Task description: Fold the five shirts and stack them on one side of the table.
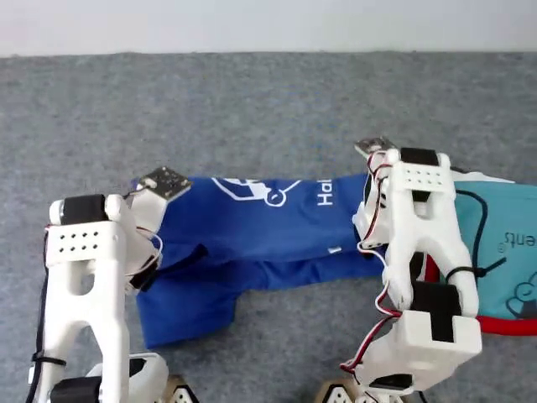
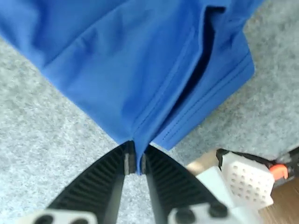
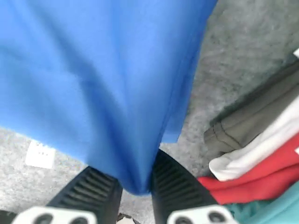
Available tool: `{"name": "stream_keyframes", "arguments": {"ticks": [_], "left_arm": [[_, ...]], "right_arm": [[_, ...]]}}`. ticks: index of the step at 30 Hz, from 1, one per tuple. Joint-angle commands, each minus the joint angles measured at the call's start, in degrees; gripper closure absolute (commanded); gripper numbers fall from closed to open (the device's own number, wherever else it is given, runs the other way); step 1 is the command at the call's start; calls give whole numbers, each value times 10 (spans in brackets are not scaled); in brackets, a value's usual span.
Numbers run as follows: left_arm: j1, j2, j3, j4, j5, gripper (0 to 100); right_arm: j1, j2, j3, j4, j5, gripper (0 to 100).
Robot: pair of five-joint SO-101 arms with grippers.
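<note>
A blue shirt (image 1: pixel 252 231) with white print stretches across the grey table between the two arms, partly folded, one sleeve hanging toward the front left. My left gripper (image 2: pixel 134 164) is shut on the blue shirt's (image 2: pixel 135 70) hem corner. My right gripper (image 3: pixel 136 184) is shut on a bunched fold of the blue shirt (image 3: pixel 103 84). In the high view the left arm (image 1: pixel 88 252) stands at the shirt's left end and the right arm (image 1: pixel 415 218) at its right end. A stack of folded shirts (image 1: pixel 499 252), teal on top, lies at the right edge.
The stack shows olive (image 3: pixel 247 121), white (image 3: pixel 261 151), red (image 3: pixel 252 184) and teal (image 3: pixel 266 210) layers in the right wrist view. Grey felt table (image 1: pixel 252 109) lies open behind the shirt. A white label (image 3: pixel 39 154) lies on the felt.
</note>
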Motion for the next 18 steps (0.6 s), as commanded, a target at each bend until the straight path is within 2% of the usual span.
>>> {"name": "stream_keyframes", "arguments": {"ticks": [1,18], "left_arm": [[-5,-16,15,14,-26,987],[-5,-14,70,15,-58,987]], "right_arm": [[5,-29,16,-37,6,991],[5,-28,114,-129,21,990]]}}
